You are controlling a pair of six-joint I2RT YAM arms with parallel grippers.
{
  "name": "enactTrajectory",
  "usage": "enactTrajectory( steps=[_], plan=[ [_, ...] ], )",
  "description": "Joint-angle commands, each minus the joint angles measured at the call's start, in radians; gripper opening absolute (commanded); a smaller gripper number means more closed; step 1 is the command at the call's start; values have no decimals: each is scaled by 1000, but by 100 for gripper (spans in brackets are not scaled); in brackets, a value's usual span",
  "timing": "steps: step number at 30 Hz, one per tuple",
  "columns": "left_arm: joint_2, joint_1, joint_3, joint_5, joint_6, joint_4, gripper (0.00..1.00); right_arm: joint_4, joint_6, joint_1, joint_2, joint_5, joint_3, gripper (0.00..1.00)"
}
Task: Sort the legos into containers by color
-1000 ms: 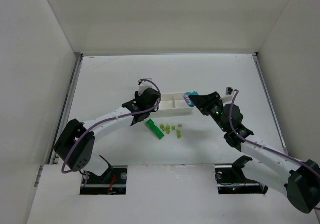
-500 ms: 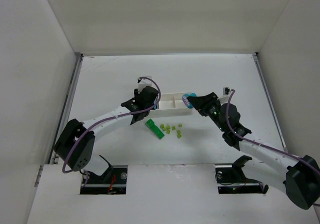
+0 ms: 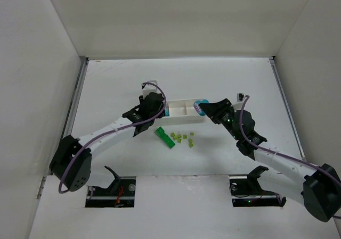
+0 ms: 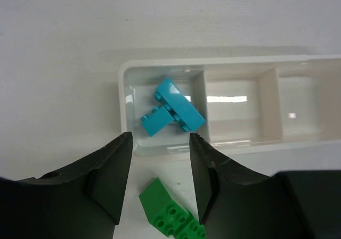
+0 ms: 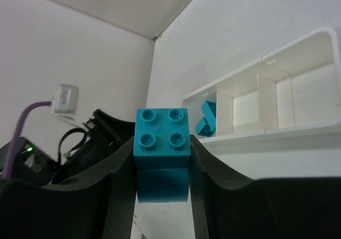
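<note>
The white tray point(image 3: 184, 117) has three compartments; it also shows in the left wrist view point(image 4: 250, 141) and the right wrist view point(image 5: 314, 127). Cyan bricks point(image 4: 171, 113) lie in its left compartment, also in the right wrist view point(image 5: 208, 119). My left gripper point(image 4: 160, 180) is open and empty, just near of the tray's left end, above the long green brick point(image 4: 170, 212), which lies on the table point(image 3: 164, 138). My right gripper point(image 5: 162, 170) is shut on a cyan brick point(image 5: 162, 143), held at the tray's right end point(image 3: 200, 106). Several tiny yellow-green pieces point(image 3: 184, 138) lie near of the tray.
White walls enclose the table on the left, back and right. The right arm's wrist camera sits right of the tray. The left arm's dark wrist point(image 5: 80, 138) shows beyond the held brick in the right wrist view.
My left gripper has risen a little at the tray's left end. My right gripper has moved a little down with the cyan brick toward the tray's right end.
</note>
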Motion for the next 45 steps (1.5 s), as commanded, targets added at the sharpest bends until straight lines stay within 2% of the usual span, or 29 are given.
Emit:
enactTrajectory(
  steps=[1,6,11,15,20,28,40,45],
  plan=[
    [-164,-8,-33,95,-145,54,44,76,15,11,23,-3,38,36],
    [-299,-7,-186,276,-439,305,45,148,109,11,81,-41,70,37],
    [-293,-25,-343,367,-743,678,49,264,251,12,147,-62,73,37],
    [-235,-40,-384,374,-840,883,52,365,353,29,196,-76,72,37],
    [-171,-62,-392,382,-880,1071,53,370,359,84,218,-27,86,37],
    [-117,-71,-377,387,-892,1131,52,381,368,117,229,11,78,37],
    [-111,-76,-371,388,-889,1119,47,382,370,117,241,2,84,37],
    [-94,-73,-357,397,-892,1119,41,382,371,117,249,2,86,37]
  ],
)
